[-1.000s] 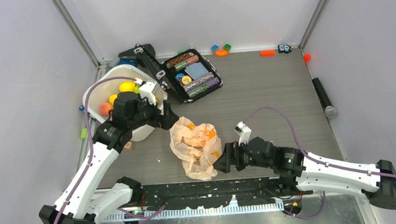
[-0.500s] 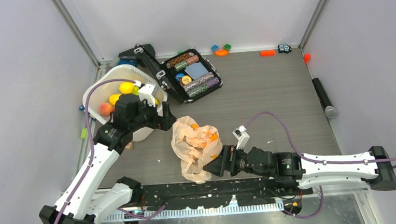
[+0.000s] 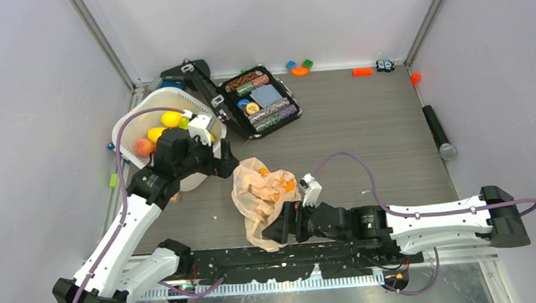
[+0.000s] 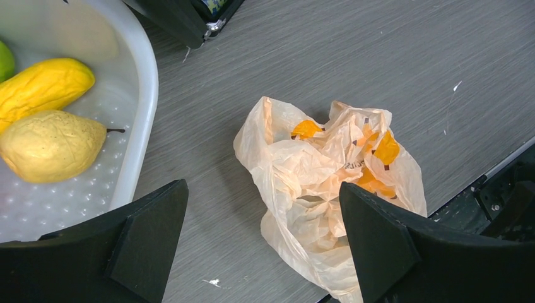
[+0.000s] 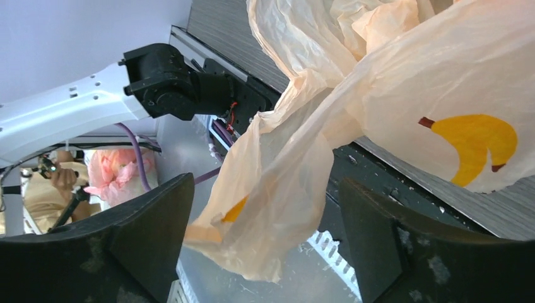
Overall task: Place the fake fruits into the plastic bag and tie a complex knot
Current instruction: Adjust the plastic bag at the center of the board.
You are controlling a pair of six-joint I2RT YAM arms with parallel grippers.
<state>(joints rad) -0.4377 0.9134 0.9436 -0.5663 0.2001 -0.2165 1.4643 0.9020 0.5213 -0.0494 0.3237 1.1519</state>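
Observation:
The pale peach plastic bag (image 3: 265, 201) lies crumpled on the table; it also shows in the left wrist view (image 4: 328, 183). The fake fruits lie in the white tub (image 3: 131, 120): a yellow one (image 3: 172, 118), a reddish one (image 3: 142, 146), and two yellow ones (image 4: 44, 82) (image 4: 50, 145) in the left wrist view. My left gripper (image 3: 224, 165) is open and empty above the table, between tub and bag (image 4: 262, 189). My right gripper (image 3: 273, 230) is open, its fingers on either side of the bag's loose near end (image 5: 277, 208), which hangs over the table's front edge without touching them.
An open black case of poker chips (image 3: 258, 101) stands behind the bag. Small toy blocks (image 3: 300, 67) and an orange piece (image 3: 362, 71) lie along the back wall. A black cylinder (image 3: 438, 132) lies at the right edge. The black front rail (image 3: 258, 261) runs under the right gripper.
My right arm has stretched left along the front edge, bringing its open fingers around the bag's near end. My left gripper has barely shifted. The bag has moved slightly.

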